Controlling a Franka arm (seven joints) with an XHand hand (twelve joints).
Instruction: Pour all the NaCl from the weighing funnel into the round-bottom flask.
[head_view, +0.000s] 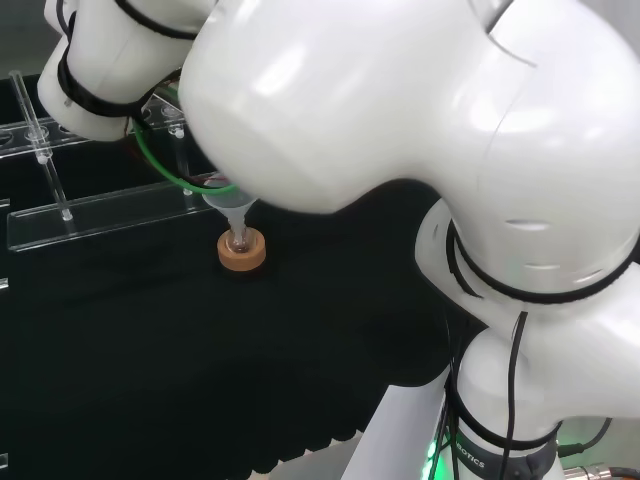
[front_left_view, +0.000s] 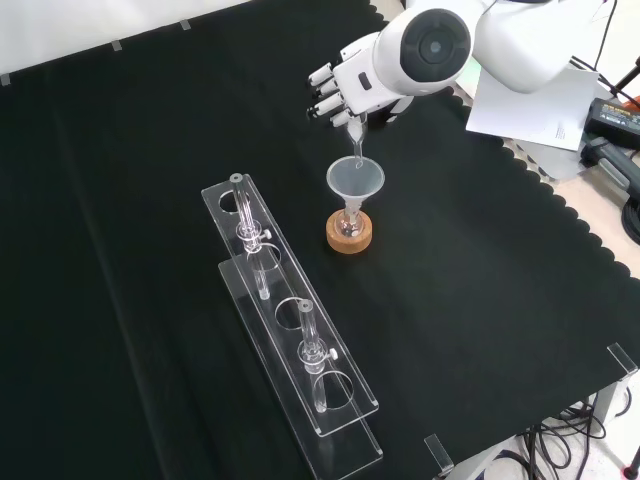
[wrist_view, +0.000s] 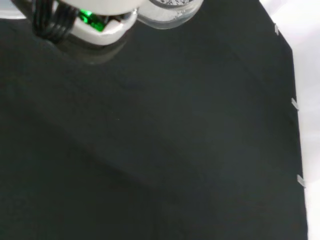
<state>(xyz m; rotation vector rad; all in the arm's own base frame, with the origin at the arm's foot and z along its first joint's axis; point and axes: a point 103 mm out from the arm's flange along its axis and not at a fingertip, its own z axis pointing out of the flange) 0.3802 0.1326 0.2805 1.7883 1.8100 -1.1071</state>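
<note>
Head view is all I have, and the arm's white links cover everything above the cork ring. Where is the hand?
Observer: In the front view the hand is just above the wide funnel that sits over the cork ring. Its fingers are curled round the weighing funnel.
Operator: Is its outlet over the wide funnel's mouth?
Observer: Yes. The front view shows the clear stem pointing down into that mouth.
Operator: Any salt in it?
Observer: The wrist view shows white grains in a clear vessel by the palm. I can't tell how much.
</note>
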